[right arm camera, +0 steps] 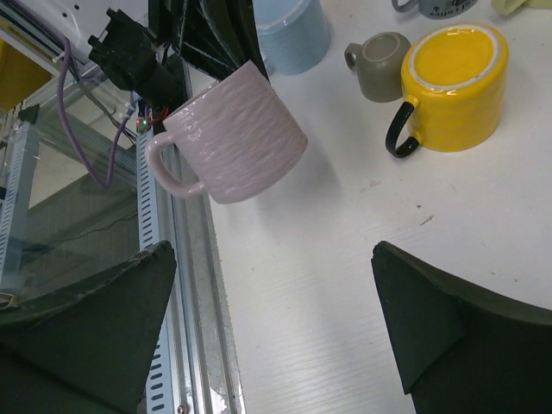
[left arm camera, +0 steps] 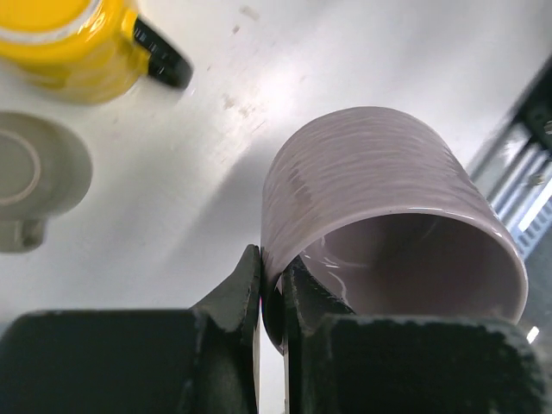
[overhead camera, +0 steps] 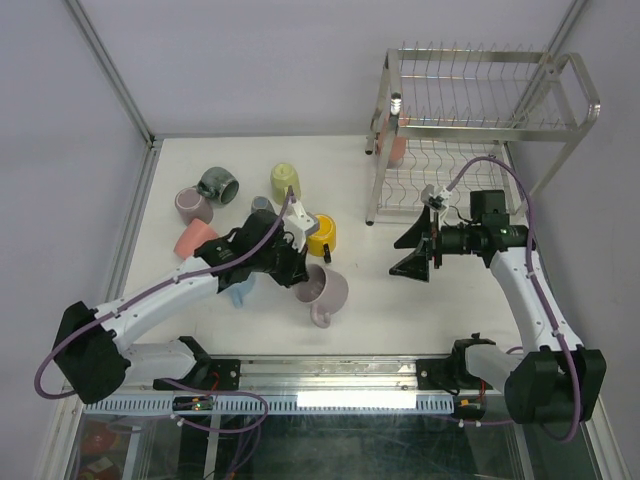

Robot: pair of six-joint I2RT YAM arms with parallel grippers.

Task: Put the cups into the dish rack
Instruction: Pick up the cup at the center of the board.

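My left gripper (left arm camera: pixel 272 263) is shut on the rim of a ribbed mauve mug (left arm camera: pixel 379 172), one finger inside and one outside. That mug (overhead camera: pixel 325 293) is tilted near the table's front edge, handle toward the front, and it looks slightly raised in the right wrist view (right arm camera: pixel 237 134). My right gripper (overhead camera: pixel 412 250) is open and empty (right arm camera: pixel 274 250), facing the mug from the right. The chrome dish rack (overhead camera: pixel 480 127) stands at the back right, with a salmon cup (overhead camera: pixel 397 150) on its lower shelf. Other cups lie to the left.
A yellow mug (overhead camera: pixel 322 235) with a black handle sits just behind the held mug. Around it are taupe (left arm camera: pixel 34 172), light blue (right arm camera: pixel 293 34), salmon pink (overhead camera: pixel 195 238), mauve (overhead camera: pixel 192 205), dark grey-green (overhead camera: pixel 218 185) and pale yellow-green (overhead camera: pixel 286 180) cups. A metal rail (right arm camera: pixel 185 285) lines the front edge.
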